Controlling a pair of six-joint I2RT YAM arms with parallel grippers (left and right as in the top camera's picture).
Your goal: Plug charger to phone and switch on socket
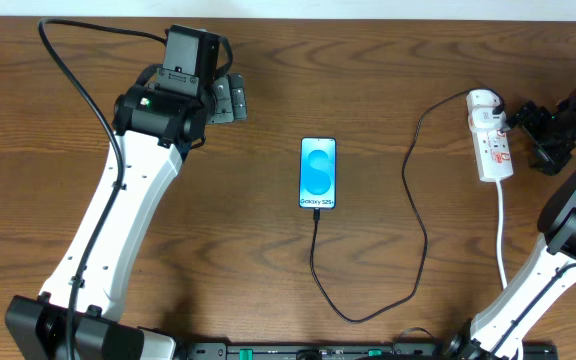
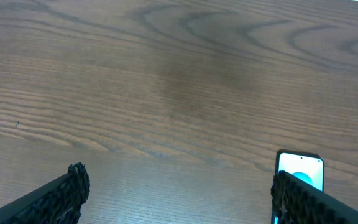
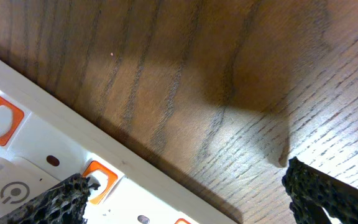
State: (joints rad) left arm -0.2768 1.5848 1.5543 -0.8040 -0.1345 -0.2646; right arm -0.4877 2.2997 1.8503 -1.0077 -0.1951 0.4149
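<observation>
Black charger (image 1: 426,235) reaches the phone (image 1: 318,173) at its bottom end — right gripper (image 3: 185,183) spread wide over white socket (image 1: 492,150), left gripper (image 2: 179,177) likewise spread — empty.

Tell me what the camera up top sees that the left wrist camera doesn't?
Only the overhead view shows the socket, the charger reaching the phone, and the right hand beside the socket. Only the left wrist view shows the left hand up close, its fingers wide apart and holding nothing. Both show the phone's blue screen and the brown table.
</observation>
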